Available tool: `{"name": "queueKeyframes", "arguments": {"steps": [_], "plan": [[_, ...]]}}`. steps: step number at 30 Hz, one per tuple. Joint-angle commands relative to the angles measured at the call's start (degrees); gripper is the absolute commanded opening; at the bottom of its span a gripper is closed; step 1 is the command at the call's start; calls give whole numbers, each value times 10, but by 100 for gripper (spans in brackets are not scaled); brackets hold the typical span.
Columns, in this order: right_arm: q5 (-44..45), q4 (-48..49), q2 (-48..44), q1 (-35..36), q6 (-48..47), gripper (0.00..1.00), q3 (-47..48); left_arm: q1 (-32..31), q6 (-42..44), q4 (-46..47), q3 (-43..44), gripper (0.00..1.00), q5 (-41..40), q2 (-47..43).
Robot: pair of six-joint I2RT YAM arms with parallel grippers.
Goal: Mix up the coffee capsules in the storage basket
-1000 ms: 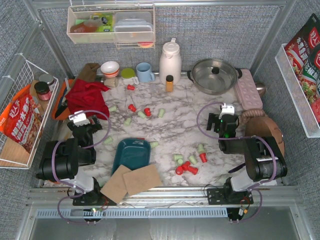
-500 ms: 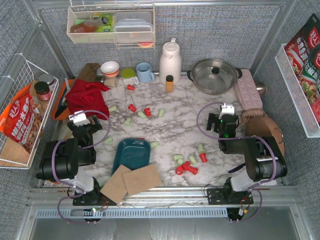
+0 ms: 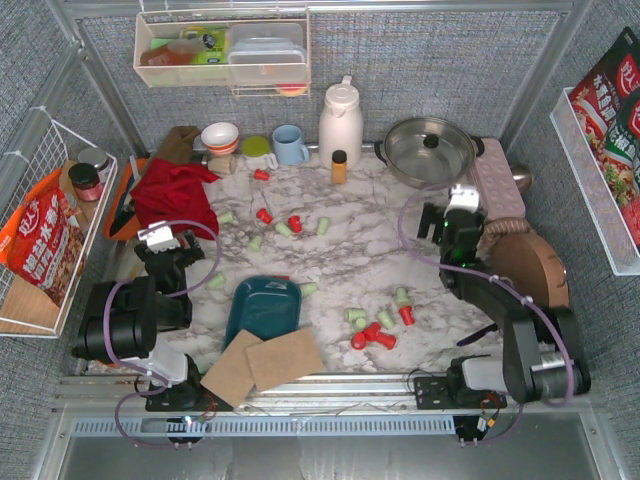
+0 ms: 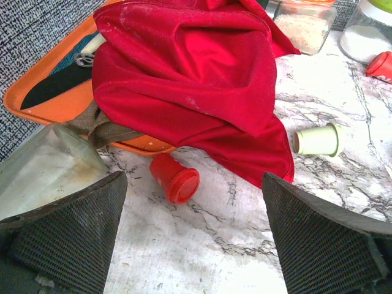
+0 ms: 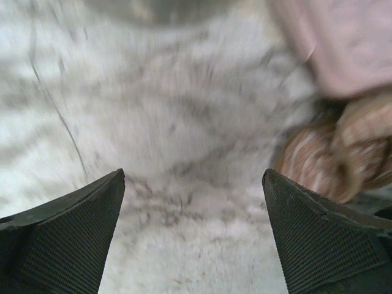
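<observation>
Change sits with the right arm alone: half a second back it was folded, and now it is unfolding upward, lifting the right gripper [image 3: 455, 224] almost straight up from the table. Its wrist view is smeared, yet the jaws stand wide apart around the gripper's centre [image 5: 193, 176] with nothing but marble between them; the pink tray [image 5: 343, 43] lies ahead to its right and a woven mat [image 5: 334, 153] close on its right. The left gripper [image 3: 165, 246] has not shifted and is likewise spread wide [image 4: 193, 179], holding nothing. Just ahead of it lies one red capsule [image 4: 174, 179] on its side, touching the hem of the red cloth [image 4: 190, 79]; a green capsule [image 4: 317, 139] lies ahead to its right, and the cloth spills off an orange tray [image 4: 49, 107] ahead to its left. The basket [image 3: 262, 305] sits where it did, to the right of the left gripper and nearer the bases, and looks bare inside. The capsules [image 3: 378, 325] are all loose on the marble as before — one cluster back and to the left of the right gripper, the rest strewn ahead of the basket. Two brown pads [image 3: 262, 362] overlap the basket's near edge. Along the far edge stand a mug [image 3: 290, 145], a white jug [image 3: 340, 120] and an amber bottle [image 3: 339, 166]. Grey woven walls close the cell in — a clear bin [image 3: 222, 50] on the back one, a wire basket [image 3: 50, 235] on the left.
</observation>
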Motion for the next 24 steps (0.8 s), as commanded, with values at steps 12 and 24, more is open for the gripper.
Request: {"name": "queueKeyframes", "arguments": {"steps": [12, 24], "plan": [[55, -463, -219, 18, 90, 99, 176, 0, 0, 15, 2, 99, 5, 1], [49, -475, -229, 132, 23, 99, 202, 0, 0, 15, 2, 99, 4, 1]]}}
